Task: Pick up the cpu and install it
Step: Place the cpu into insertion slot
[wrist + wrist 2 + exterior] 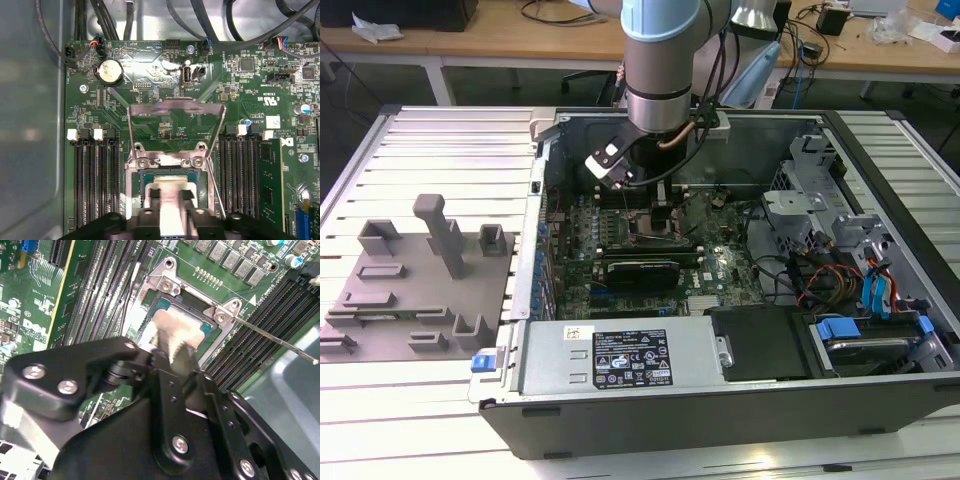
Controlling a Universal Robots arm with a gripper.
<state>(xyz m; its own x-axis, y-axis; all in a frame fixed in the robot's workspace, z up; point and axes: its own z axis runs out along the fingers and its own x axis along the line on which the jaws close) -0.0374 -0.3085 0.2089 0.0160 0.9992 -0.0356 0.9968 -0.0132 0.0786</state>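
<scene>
Inside the computer case [740, 410], the cpu [167, 320] is apparently sitting in the socket [167, 161] beneath the end effector [170, 197], grip indeterminable, with the load plate [175, 104] standing open, unlatched.

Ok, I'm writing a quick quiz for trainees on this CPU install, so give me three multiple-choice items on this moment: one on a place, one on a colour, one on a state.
1. Where is the cpu?
A. on the grey tray
B. at the socket, under the end effector
C. on the power supply

2. What colour is the motherboard?
A. blue
B. green
C. red

3. How does the socket's load plate stand?
A. raised
B. shut over the cpu
C. taken off

Answers:
1 B: the cpu lies within the socket's metal frame, right below the end effector.
2 B: the board is green in the first wrist view.
3 A: the plate stands tilted up, clear of the cpu.
</scene>
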